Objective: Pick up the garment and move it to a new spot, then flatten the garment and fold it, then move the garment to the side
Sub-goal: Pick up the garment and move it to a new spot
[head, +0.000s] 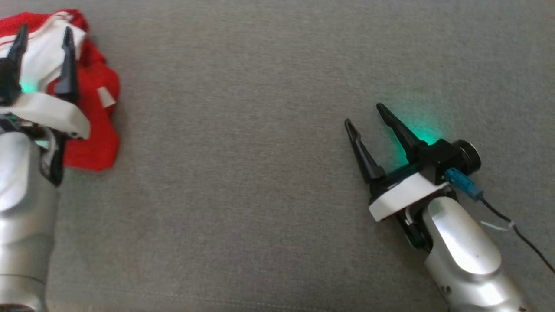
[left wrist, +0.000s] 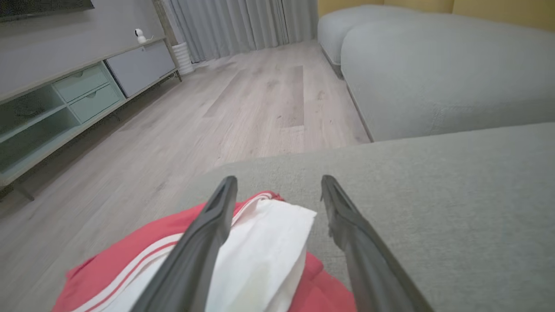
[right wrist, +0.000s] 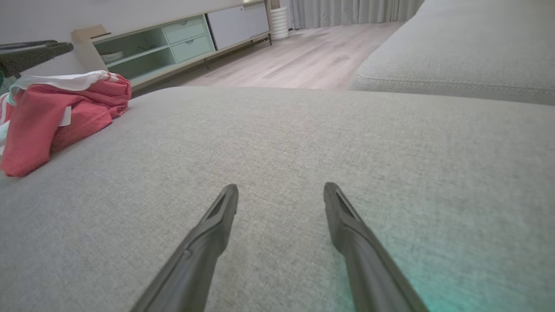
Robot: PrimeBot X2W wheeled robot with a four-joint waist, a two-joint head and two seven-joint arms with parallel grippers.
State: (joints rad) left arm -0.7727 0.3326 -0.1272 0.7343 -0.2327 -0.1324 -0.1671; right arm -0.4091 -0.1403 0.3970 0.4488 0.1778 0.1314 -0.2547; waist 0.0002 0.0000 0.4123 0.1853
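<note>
Both jaws stand wide, nothing held. The garment lies bunched at the far left corner of the cushion, left gripper over its white part. The right gripper sits well apart, mid-cushion. I would lower the left straight down and pinch a thick fold, not the upholstery.

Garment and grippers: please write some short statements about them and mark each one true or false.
1. The garment is red and white. True.
2. The left gripper is shut on the garment. False: it is open, with the garment under its fingers.
3. The right gripper is open over bare cushion. True.
4. The garment lies flat and folded. False: it is a crumpled heap.
</note>
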